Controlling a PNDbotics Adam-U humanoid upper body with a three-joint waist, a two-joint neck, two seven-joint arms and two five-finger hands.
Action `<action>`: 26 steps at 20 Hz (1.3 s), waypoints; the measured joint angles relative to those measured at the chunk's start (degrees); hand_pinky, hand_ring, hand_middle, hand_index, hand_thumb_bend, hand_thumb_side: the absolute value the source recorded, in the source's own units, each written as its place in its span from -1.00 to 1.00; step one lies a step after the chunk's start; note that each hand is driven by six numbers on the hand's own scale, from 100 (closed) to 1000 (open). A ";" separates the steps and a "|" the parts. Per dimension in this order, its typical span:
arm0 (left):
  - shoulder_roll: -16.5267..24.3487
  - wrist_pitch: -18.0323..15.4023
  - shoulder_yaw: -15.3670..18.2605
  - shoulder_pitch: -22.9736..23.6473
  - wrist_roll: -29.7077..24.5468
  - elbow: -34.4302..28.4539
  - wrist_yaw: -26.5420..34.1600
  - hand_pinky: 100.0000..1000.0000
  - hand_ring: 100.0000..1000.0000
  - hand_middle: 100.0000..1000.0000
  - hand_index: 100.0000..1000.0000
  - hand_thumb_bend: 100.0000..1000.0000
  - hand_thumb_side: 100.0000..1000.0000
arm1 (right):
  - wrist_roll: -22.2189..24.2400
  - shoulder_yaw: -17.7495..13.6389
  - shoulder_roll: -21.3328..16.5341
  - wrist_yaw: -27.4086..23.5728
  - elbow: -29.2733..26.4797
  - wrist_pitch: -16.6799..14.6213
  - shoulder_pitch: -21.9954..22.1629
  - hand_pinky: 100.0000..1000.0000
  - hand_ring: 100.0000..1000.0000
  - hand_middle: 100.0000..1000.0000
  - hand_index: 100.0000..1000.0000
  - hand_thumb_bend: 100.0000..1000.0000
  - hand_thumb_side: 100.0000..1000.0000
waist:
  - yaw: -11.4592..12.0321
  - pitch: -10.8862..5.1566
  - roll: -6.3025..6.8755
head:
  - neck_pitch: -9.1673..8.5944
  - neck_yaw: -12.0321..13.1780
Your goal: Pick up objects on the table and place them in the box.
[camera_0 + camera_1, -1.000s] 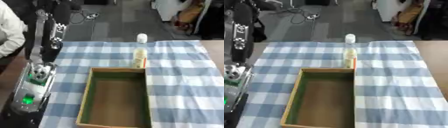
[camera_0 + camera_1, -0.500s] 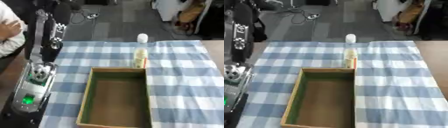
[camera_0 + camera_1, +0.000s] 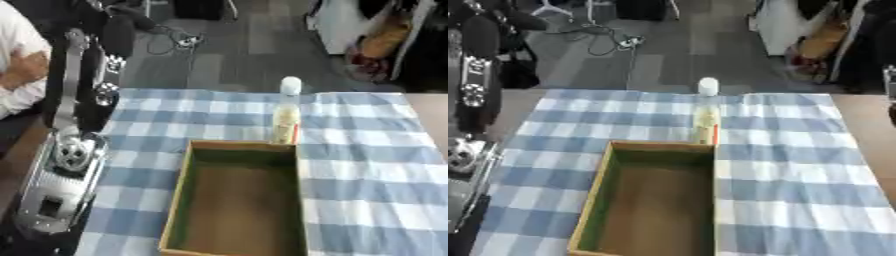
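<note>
Nothing on the table (image 3: 367, 165) had shifted since the earlier frames. Bottle (image 3: 285, 117): upright, white-capped, just beyond the box (image 3: 236, 200) far rim, long axis vertical. Left arm (image 3: 74, 125) lay nearer, at the table's left edge; neither hand was visible, so grip unknown.

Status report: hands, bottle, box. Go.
Neither hand in view, grip unknown. Bottle upright on checked cloth, just beyond box. Box empty. Nothing blocking the bottle.
</note>
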 measured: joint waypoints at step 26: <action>0.00 0.18 -0.37 0.35 -0.72 0.00 0.41 0.30 0.04 0.51 0.64 -0.16 0.82 | 7.76 6.22 -2.54 9.67 33.73 -2.71 -17.63 0.60 0.15 0.32 0.69 0.10 1.00 | 0.89 -0.13 -0.66 | 3.24 -2.95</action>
